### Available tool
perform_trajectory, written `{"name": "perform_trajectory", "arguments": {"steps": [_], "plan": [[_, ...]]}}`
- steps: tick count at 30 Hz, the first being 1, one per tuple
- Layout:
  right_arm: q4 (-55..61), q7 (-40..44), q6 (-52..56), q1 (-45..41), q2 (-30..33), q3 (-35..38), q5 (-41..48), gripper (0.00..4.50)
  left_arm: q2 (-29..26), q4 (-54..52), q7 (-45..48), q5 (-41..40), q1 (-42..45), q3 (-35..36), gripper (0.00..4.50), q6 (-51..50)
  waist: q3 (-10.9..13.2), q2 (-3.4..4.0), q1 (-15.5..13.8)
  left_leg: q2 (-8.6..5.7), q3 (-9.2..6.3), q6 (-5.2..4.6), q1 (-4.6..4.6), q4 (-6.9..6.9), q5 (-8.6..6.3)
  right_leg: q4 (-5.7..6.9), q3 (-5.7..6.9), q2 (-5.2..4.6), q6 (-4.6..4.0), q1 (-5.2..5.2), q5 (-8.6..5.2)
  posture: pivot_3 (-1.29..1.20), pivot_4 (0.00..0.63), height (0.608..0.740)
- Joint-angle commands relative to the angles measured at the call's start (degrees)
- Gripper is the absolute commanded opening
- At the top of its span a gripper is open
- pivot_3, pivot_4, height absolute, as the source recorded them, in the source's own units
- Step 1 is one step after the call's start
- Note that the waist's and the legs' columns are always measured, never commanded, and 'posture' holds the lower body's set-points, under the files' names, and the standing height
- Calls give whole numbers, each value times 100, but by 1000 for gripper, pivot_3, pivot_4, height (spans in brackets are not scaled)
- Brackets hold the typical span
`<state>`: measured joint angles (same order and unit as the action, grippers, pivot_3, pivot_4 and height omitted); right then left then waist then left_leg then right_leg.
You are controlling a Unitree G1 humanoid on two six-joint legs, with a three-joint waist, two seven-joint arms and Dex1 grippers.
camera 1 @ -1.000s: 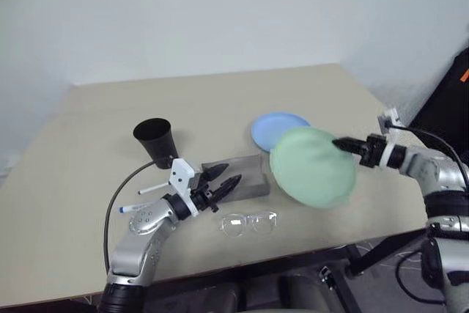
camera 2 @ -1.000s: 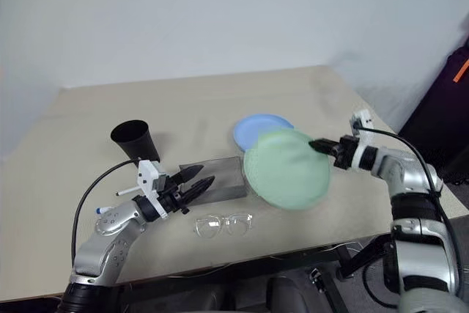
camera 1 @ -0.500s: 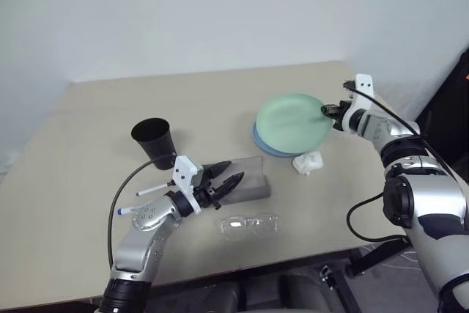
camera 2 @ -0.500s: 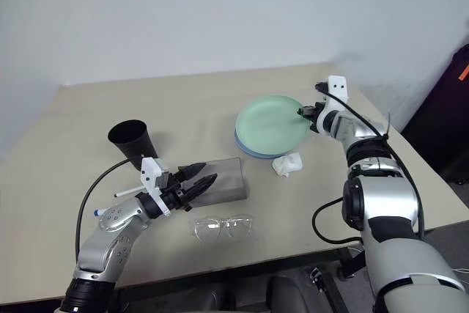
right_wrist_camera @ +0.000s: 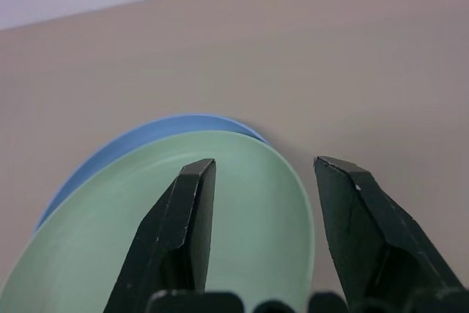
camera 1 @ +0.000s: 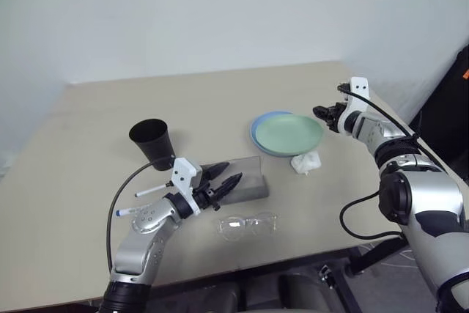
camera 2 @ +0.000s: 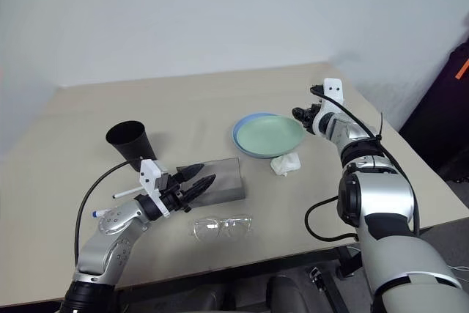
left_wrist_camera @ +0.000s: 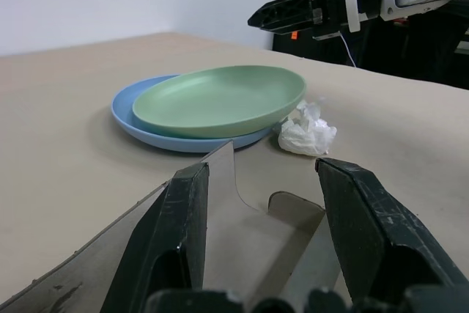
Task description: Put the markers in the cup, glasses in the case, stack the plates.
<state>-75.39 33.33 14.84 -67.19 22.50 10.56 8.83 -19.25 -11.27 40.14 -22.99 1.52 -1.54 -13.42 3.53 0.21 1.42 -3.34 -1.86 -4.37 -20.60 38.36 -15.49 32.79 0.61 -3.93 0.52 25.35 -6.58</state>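
Left eye view: on the beige worktop [camera 1: 88,181], the flat grey felt-like case [camera 1: 245,179] serves as the landmark. It lies near the middle of the front half, with its lid open.

The right gripper [camera 1: 323,113] hovers well beyond the case and to its right, just past the far right rim of the plates. Its two black fingers [right_wrist_camera: 183,232] stand apart and hold nothing. The round mint green plate [camera 1: 290,133] lies below and in front of them, apart from both.

The mint green plate sits on the round light blue plate [camera 1: 258,128], slightly offset, so a blue crescent shows on the side nearer the case. Both plates lie beyond the case and to its right. A small crumpled white tissue [camera 1: 306,163] lies to the right of the case, just beside the near rim of the plates.

The left gripper [camera 1: 227,177] hangs over the left half of the case, its black fingers [left_wrist_camera: 179,240] apart and empty, pointing along the case toward the plates.

The black tapered plastic cup [camera 1: 154,141] stands upright to the left of the case and a little beyond it. Two thin white markers lie left of the case, near the cup: the black-capped one [camera 1: 151,190] closer, the blue-capped one [camera 1: 132,210] further left and nearer the front edge.

The clear plastic-framed glasses [camera 1: 248,223] lie in front of the case, close to it but apart.
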Motion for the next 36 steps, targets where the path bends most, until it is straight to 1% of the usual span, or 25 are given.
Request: {"name": "perform_trajectory", "arguments": {"steps": [1, 4, 5, 9, 12, 17, 21, 28, 33, 34, 36], "plan": [[447, 926, -376, 75, 303, -233, -202, 2357, -29, -216, 18, -29, 128, 47, 2425, 101, 0, 0, -15, -1, 0, 0, 0, 2, 0, -1, 0, 0, 0, -3, 0, 0, 0, 740], [1055, 2358, -795, 668, 585, -817, -500, 2357, -60, -173, 45, -35, 147, 76, 2425, 119, -2, -2, -19, -4, -3, -2, -1, 5, -1, -2, 0, -1, 2, -7, -1, 0, 0, 740], [1240, 2615, -813, 826, 642, -930, -531, 2357, -69, -153, 54, -38, 158, 85, 2425, 124, -2, -2, -16, -4, -3, -5, 0, 6, -3, -3, 0, -1, 2, -9, -1, 0, 0, 740], [1937, 3350, -692, 1446, 821, -1248, -562, 2357, -92, -87, 80, -46, 214, 95, 2425, 130, -2, 1, 3, -1, 4, -7, 1, 9, -5, 0, -2, -2, 2, -6, -1, 0, 0, 740], [2471, 3662, -532, 1877, 900, -1392, -559, 2357, -88, -39, 102, -47, 259, 95, 2425, 138, -2, 4, -4, 2, 3, -6, 2, 18, -4, 8, -2, 0, 2, -7, 0, 0, 0, 740], [3182, 3775, -173, 2315, 894, -1516, -532, 2357, -66, 24, 122, -37, 310, 80, 2425, 150, -2, 4, -6, 7, 6, -4, 2, 41, -4, 12, 1, 2, 2, -12, -1, 0, 0, 740], [3260, 3583, -152, 2402, 808, -1577, -579, 2357, -58, 53, 136, -32, 332, 84, 2425, 159, -2, 3, -17, 8, 8, 0, 1, 53, -4, 13, 2, 0, 4, -16, -1, 0, 0, 740], [2860, 3138, -467, 2267, 515, -1695, -760, 2357, -42, 96, 136, -13, 359, 60, 2425, 190, -2, 3, -19, 8, 7, 2, 1, 52, -5, 13, 2, 2, 5, -14, 0, 0, 0, 740], [2669, 2968, -745, 2218, 415, -1763, -847, 2357, -46, 46, 120, -18, 329, 69, 2425, 176, -2, 3, -20, 5, 6, 0, -1, 51, -4, 13, 1, -1, 5, -13, 1, 0, 0, 740], [2653, 2955, -777, 2213, 412, -1769, -862, 2002, -50, 40, 117, -18, 322, 74, 2425, 175, -2, 3, -20, 5, 6, 0, -1, 51, -4, 13, 1, -1, 5, -12, 1, 0, 0, 740], [2647, 2973, -827, 2220, 427, -1778, -878, 1479, -57, 20, 109, -18, 295, 84, 2425, 175, -2, 3, -20, 5, 5, 0, -1, 51, -4, 14, 2, -1, 5, -13, 1, 0, 0, 740]]}}
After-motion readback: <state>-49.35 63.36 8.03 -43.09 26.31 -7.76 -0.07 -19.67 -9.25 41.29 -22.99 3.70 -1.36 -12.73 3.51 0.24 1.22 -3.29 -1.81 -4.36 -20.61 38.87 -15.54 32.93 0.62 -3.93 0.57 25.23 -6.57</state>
